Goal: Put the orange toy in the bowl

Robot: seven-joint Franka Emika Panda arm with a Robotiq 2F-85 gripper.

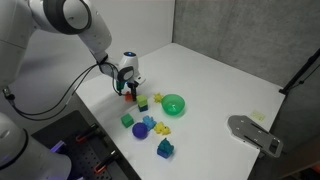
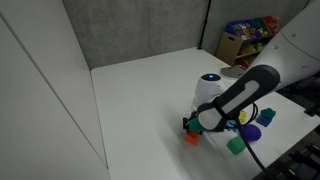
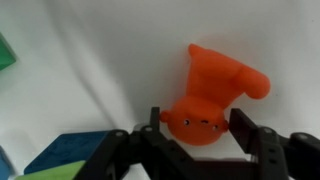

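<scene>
The orange toy (image 3: 215,95) is a rounded orange-red piece lying on the white table, and it sits between my gripper's (image 3: 200,125) two black fingers. Both fingers are closing on its sides. In both exterior views the gripper (image 1: 128,88) (image 2: 192,128) points down at the table with the orange toy (image 2: 190,139) (image 1: 130,96) at its tips, low on the table. The green bowl (image 1: 174,104) stands empty on the table, a short way from the gripper, with small toys between them.
A green cube (image 1: 143,103), yellow pieces (image 1: 155,97), a teal block (image 1: 127,120), a blue-purple ball (image 1: 141,130) and a blue toy (image 1: 165,148) lie near the bowl. A grey flat object (image 1: 255,133) lies at the table's far side. A teal block (image 3: 65,150) is close beside the fingers.
</scene>
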